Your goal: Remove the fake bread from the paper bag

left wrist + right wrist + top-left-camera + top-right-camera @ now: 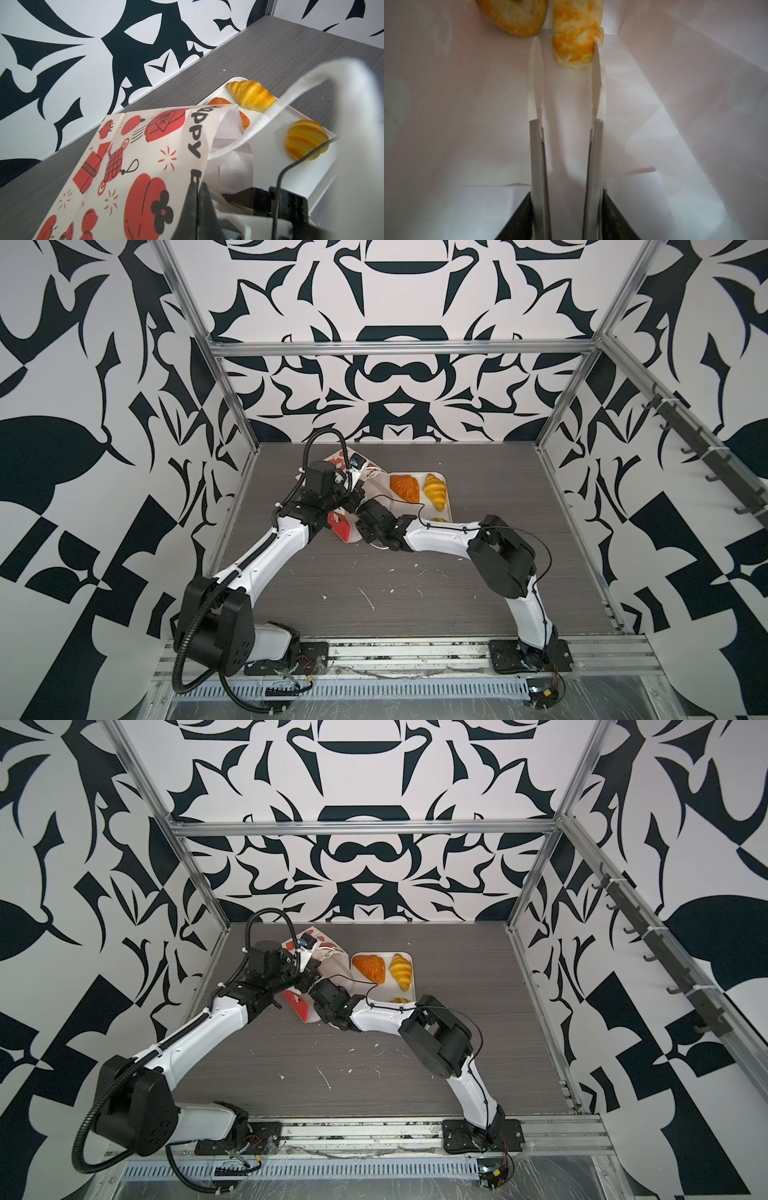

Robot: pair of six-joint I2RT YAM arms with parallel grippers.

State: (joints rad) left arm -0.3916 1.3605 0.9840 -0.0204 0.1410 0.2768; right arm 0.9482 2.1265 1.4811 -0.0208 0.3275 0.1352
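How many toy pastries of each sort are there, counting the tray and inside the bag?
Yellow croissants, on the tray: 2
Brown triangular pastry, on the tray: 1
Twisted pastry, in the paper bag: 1
Ring bagel, in the paper bag: 1
Total: 5

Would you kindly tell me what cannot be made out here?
- Ring bagel: cut off by the right wrist view's edge.
- Second croissant: mostly behind the right arm in both top views.
- Right gripper touching the twisted pastry or not: blurred, right wrist view.
- Paper bag interior: hidden by its walls in both top views.
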